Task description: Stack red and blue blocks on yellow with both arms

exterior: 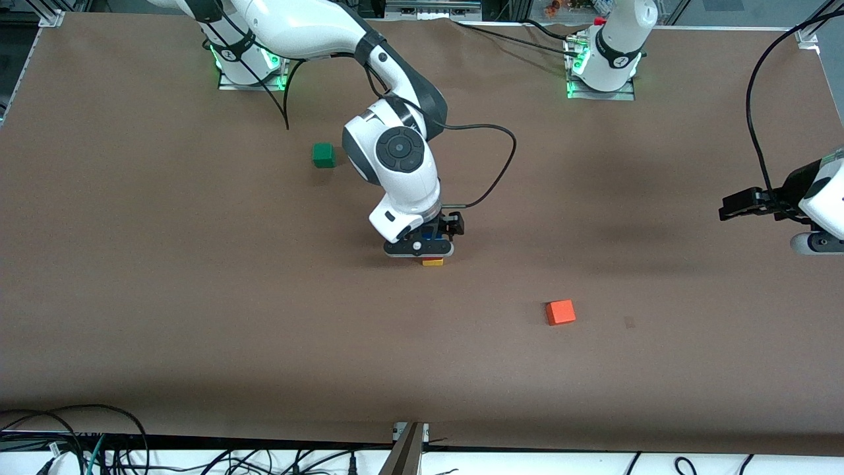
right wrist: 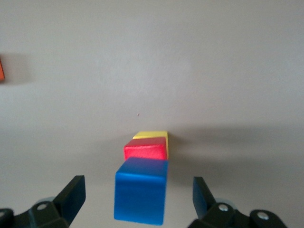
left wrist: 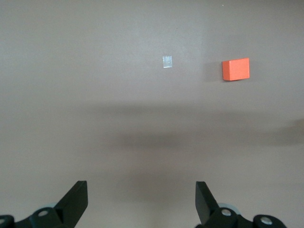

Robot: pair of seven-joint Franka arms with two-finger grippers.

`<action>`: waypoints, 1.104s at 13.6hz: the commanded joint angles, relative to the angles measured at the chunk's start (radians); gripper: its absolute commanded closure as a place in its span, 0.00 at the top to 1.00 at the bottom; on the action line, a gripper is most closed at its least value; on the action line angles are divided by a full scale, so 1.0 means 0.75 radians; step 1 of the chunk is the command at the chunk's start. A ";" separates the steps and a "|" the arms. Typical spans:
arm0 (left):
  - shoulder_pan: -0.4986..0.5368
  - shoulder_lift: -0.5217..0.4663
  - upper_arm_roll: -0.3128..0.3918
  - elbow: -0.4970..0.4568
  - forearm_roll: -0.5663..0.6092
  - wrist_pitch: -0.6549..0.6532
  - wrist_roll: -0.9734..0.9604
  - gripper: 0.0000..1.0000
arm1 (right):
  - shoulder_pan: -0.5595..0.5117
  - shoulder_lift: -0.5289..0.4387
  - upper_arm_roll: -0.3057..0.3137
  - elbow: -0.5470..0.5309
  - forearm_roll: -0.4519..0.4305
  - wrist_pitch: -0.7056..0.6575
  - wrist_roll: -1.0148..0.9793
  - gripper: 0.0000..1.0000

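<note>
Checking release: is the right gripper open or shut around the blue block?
Open: the right gripper fingers stand wide of the blue block, touching neither side.

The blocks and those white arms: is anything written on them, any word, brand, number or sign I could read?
No text can be read anywhere.
Blue block, red block, yellow block, orange cube, green cube: plain faces, no markings.
Right arm base band and left arm base band: each carries a small white mark, too small to read.
Small pale square on the table: blank.
</note>
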 commanded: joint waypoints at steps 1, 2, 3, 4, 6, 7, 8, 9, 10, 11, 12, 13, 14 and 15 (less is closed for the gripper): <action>0.010 -0.016 -0.006 -0.017 -0.023 0.012 0.030 1.00 | -0.030 -0.145 -0.077 0.001 -0.013 -0.112 0.010 1.00; 0.010 -0.016 -0.004 -0.017 -0.023 0.012 0.030 1.00 | -0.060 -0.206 -0.130 -0.013 -0.008 -0.193 0.012 1.00; 0.010 -0.016 -0.006 -0.017 -0.023 0.012 0.030 1.00 | -0.097 -0.256 -0.171 -0.017 -0.004 -0.269 0.012 1.00; 0.010 -0.016 -0.006 -0.017 -0.023 0.012 0.030 1.00 | -0.166 -0.303 -0.177 -0.032 0.014 -0.345 0.008 1.00; 0.010 -0.016 -0.006 -0.017 -0.023 0.012 0.030 1.00 | -0.262 -0.413 -0.184 -0.137 0.053 -0.399 -0.059 1.00; 0.010 -0.016 -0.006 -0.017 -0.023 0.012 0.030 1.00 | -0.317 -0.476 -0.184 -0.203 0.096 -0.405 -0.102 1.00; 0.010 -0.016 -0.004 -0.017 -0.023 0.012 0.030 1.00 | -0.359 -0.530 -0.186 -0.260 0.102 -0.417 -0.159 1.00; 0.010 -0.016 -0.006 -0.017 -0.023 0.012 0.030 1.00 | -0.381 -0.571 -0.206 -0.299 0.102 -0.456 -0.210 1.00; 0.008 -0.016 -0.004 -0.017 -0.023 0.012 0.030 1.00 | -0.383 -0.601 -0.251 -0.310 0.102 -0.515 -0.269 1.00; 0.008 -0.016 -0.004 -0.017 -0.023 0.012 0.030 1.00 | -0.383 -0.628 -0.292 -0.314 0.104 -0.576 -0.327 1.00; 0.008 -0.016 -0.006 -0.017 -0.023 0.012 0.030 1.00 | -0.383 -0.659 -0.328 -0.322 0.104 -0.629 -0.382 1.00; 0.008 -0.016 -0.006 -0.017 -0.023 0.012 0.030 1.00 | -0.383 -0.702 -0.373 -0.353 0.102 -0.664 -0.439 1.00; 0.008 -0.016 -0.006 -0.017 -0.023 0.012 0.030 1.00 | -0.381 -0.755 -0.412 -0.410 0.098 -0.673 -0.501 1.00; 0.008 -0.016 -0.006 -0.017 -0.023 0.012 0.030 1.00 | -0.383 -0.828 -0.427 -0.493 0.086 -0.671 -0.546 1.00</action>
